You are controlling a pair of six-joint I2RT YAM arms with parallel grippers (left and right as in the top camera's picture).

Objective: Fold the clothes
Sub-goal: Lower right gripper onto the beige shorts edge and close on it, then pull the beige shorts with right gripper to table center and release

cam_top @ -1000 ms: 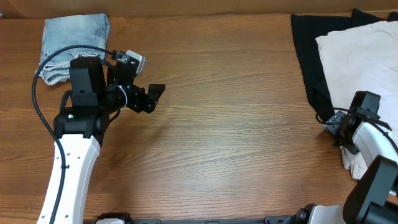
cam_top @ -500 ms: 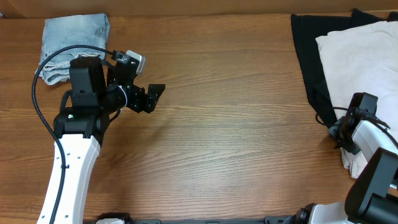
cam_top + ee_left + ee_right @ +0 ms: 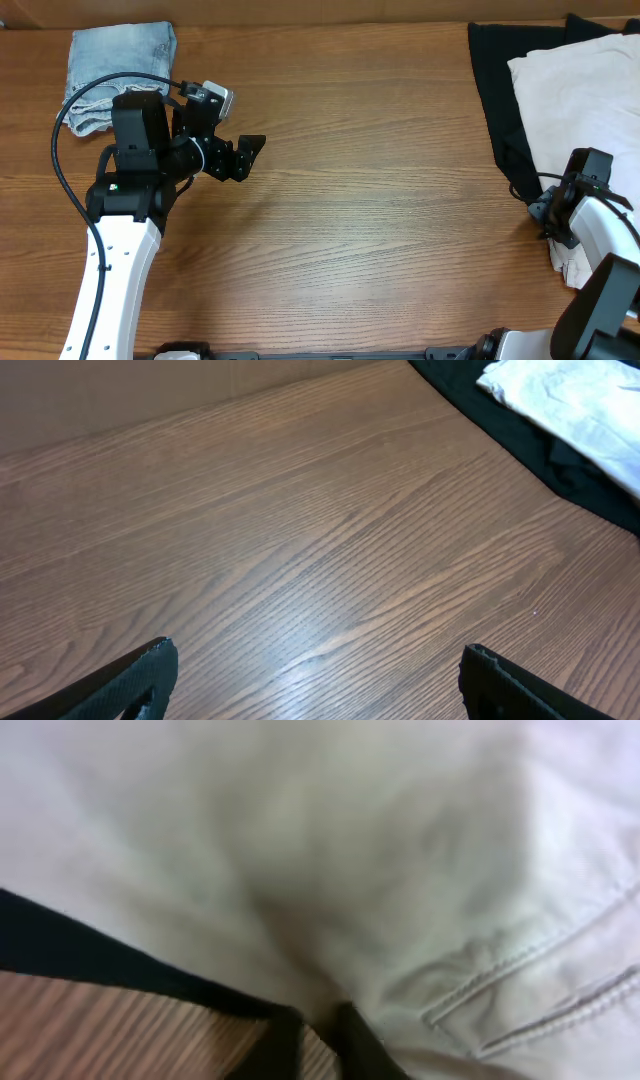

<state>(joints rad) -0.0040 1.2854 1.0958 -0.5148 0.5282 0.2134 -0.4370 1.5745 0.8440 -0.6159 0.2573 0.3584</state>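
Observation:
The clothes, a pale cream pair of shorts (image 3: 590, 90), lie crumpled on a black garment at the table's right edge. In the left wrist view they show far off at the upper right (image 3: 570, 400). They fill the right wrist view (image 3: 350, 850), with stitched seams at the lower right. My right gripper (image 3: 548, 210) sits at their near left edge. Its fingertips (image 3: 315, 1012) are drawn together on a bunched fold of the cream cloth. My left gripper (image 3: 247, 158) hovers wide open over bare wood at the left, holding nothing (image 3: 317, 652).
A black garment (image 3: 495, 90) lies under the shorts, and its edge spills onto the wood (image 3: 60, 955). A folded light-blue denim garment (image 3: 120, 60) sits at the back left corner, just behind the left arm. Bare wooden tabletop (image 3: 380, 200) spans the middle.
The right gripper's jaws have closed at the edge of the shorts, and it has shifted slightly toward the cloth. The left arm has not moved.

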